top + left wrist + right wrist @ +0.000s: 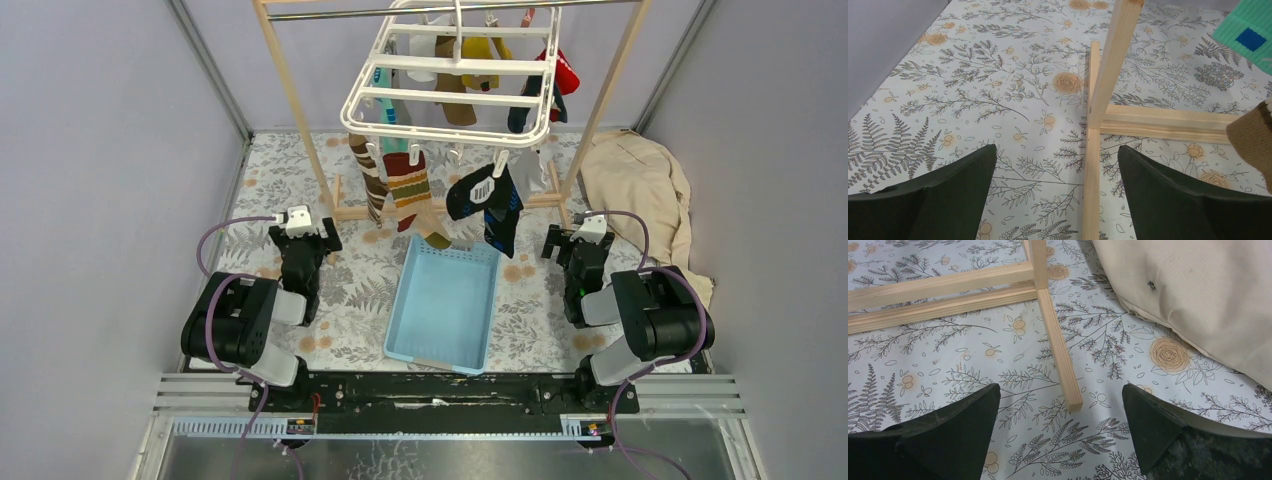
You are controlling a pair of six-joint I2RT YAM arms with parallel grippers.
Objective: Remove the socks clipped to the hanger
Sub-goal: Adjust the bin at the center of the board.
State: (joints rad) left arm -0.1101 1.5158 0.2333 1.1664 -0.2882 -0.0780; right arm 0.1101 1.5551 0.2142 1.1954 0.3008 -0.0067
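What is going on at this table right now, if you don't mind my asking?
Two robot arms are meant to take socks off a white hanger that hangs from a wooden rack. Nothing is being handled at this moment: the left gripper and right gripper are both open and empty, low over the table near the rack's feet. The socks are all clipped on, and no sock shows in the blue basket below them.
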